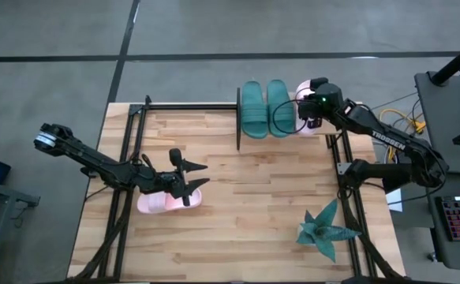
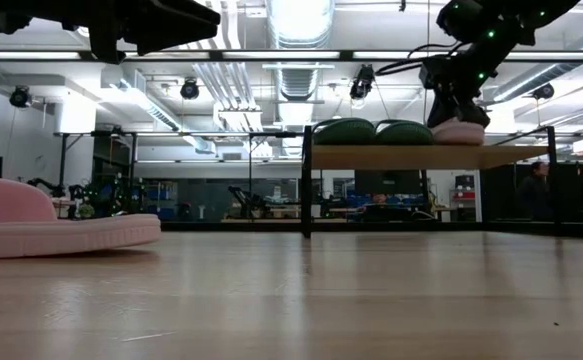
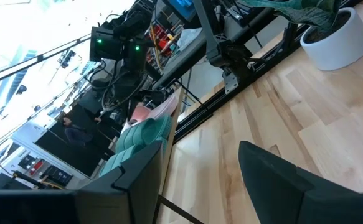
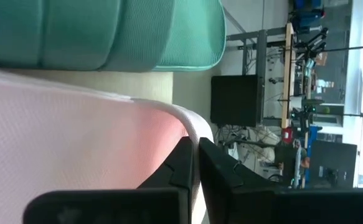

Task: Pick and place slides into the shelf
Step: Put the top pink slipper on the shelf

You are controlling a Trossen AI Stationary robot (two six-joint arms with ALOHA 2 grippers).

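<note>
The step in hand looks like the placing of the third slide. The right tool (image 1: 312, 110) is at the shelf (image 1: 249, 140), pinched shut on the edge of a pink slide (image 1: 304, 126) that sits on the board just beside the 2 teal slides (image 1: 264, 108). In the right wrist view the 2 dark fingers (image 4: 182, 163) are closed together over the thin pink rim, with teal foam right alongside. The shelf so far holds 3 slides: 2 teal side by side and this pink 1 at the end nearest the right arm. Next, I judge, that tool needs to release and lift clear without dragging the slide off.

The left tool (image 1: 184, 183) hovers partly open above the last pink slide (image 1: 169, 202), which lies on the desk (image 1: 261, 205) well apart from the shelf. It holds nothing and must come down to grasp.
</note>
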